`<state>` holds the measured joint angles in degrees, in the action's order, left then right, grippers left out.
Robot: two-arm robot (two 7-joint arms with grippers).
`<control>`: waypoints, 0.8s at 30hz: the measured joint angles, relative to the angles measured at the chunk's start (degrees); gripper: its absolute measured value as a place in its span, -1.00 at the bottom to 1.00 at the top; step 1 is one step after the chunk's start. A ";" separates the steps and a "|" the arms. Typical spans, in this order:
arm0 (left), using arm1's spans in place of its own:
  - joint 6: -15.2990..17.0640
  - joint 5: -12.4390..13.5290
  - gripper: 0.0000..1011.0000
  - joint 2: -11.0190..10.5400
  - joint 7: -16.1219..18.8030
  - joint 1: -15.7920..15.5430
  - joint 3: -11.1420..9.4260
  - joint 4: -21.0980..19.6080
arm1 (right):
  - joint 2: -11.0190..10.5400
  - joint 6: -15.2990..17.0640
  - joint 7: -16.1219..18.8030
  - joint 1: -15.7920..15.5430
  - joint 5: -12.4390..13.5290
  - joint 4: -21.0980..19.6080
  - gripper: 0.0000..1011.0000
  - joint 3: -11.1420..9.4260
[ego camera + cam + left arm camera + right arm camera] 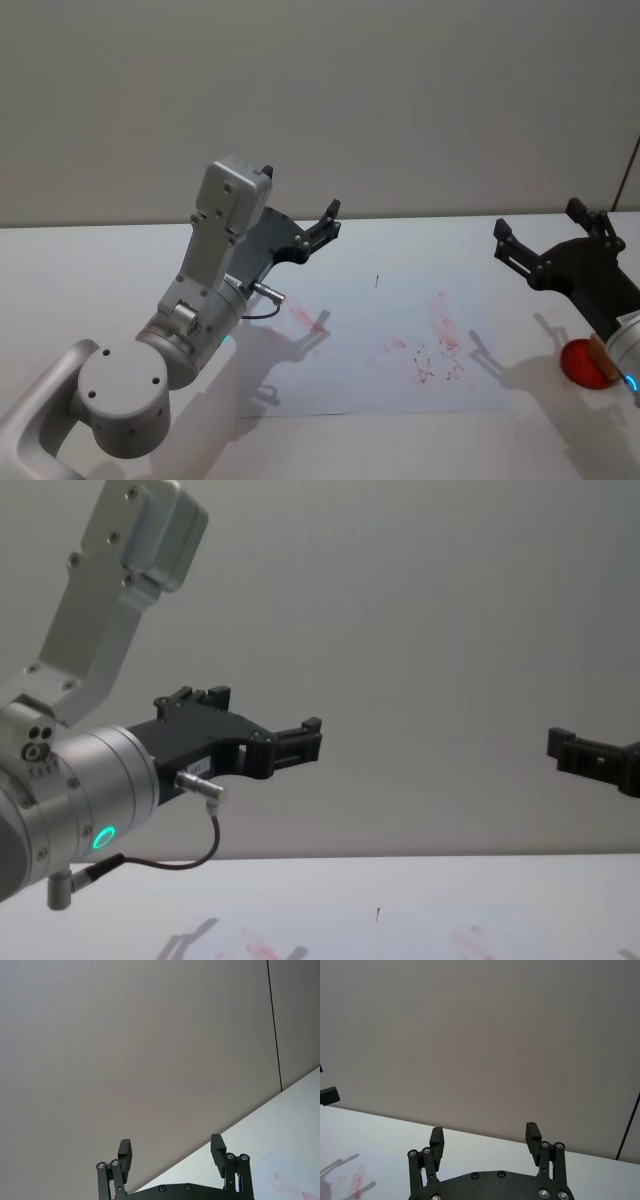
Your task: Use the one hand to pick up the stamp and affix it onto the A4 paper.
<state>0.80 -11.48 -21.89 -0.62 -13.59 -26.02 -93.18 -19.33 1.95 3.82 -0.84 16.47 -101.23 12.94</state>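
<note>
The A4 paper (400, 340) lies flat on the white table, marked with red-pink ink smudges and a tiny dark mark. My right gripper (538, 222) hangs open in the air past the paper's right end, with nothing between its fingers (532, 1135). A small tan piece, apparently the stamp (598, 353), sits by a red round pad (578, 362) and is partly hidden by my right wrist. My left gripper (330, 222), on the arm with the green ring and cable, is raised over the paper's left part. It is open and empty too (170, 1150).
A plain grey wall (450, 630) rises behind the table. The bulky left arm (190, 320) hangs over the table's front left. The table's back edge (420, 218) runs just behind both grippers. In the chest view the left gripper (305, 738) and right gripper (572, 750) point toward each other.
</note>
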 joint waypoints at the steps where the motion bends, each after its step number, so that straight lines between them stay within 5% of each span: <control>1: 0.00 0.00 0.98 0.00 0.00 0.00 0.00 0.00 | 0.00 0.00 0.00 0.00 0.00 0.00 0.98 0.00; 24: 0.00 0.00 0.98 0.00 0.00 0.00 0.00 0.00 | 0.00 0.01 0.00 0.00 0.00 0.00 0.98 0.00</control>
<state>0.80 -11.48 -21.89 -0.62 -13.59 -26.02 -93.18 -19.33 1.95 3.83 -0.83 16.46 -101.23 12.94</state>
